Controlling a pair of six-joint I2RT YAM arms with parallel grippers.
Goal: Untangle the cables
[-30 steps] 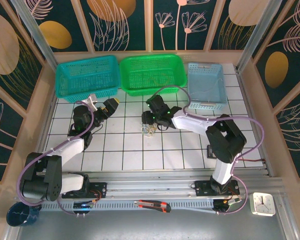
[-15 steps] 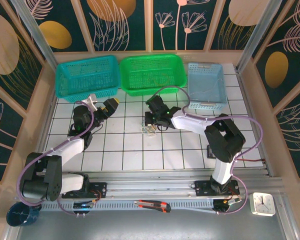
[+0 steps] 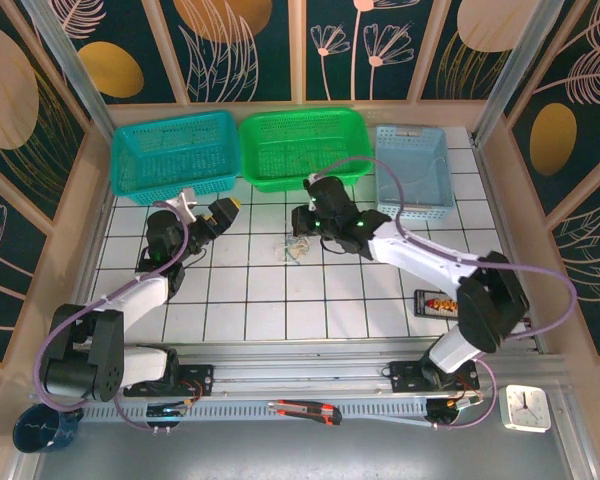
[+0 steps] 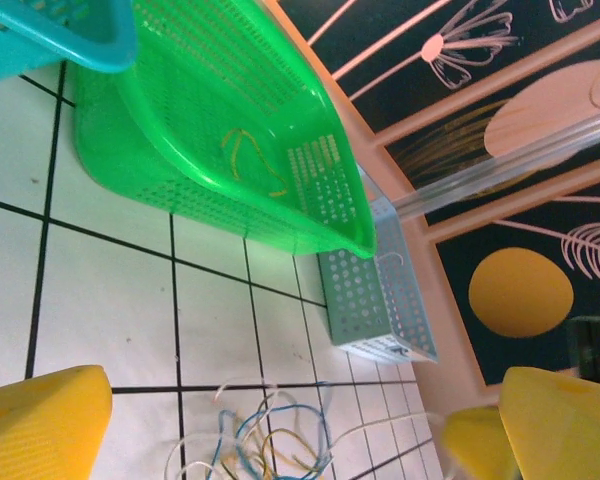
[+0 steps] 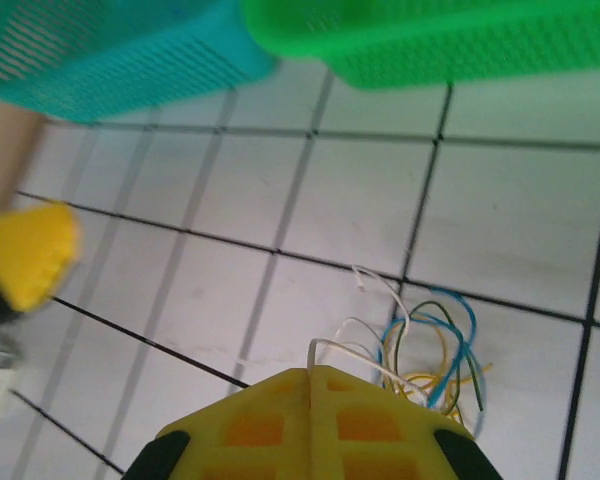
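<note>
Now right gripper, pinched shut on one white strand of the cables, has risen toward 12 o'clock off the mid-table bunch; untangling looks already under way. At 9 o'clock, left gripper spread, idle.

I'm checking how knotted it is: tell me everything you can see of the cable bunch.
The cables are a small bunch of thin wires, white, yellow and blue, looping over each other on the white tiled table before the green basket. One white strand seems pinched in the shut right gripper.
</note>
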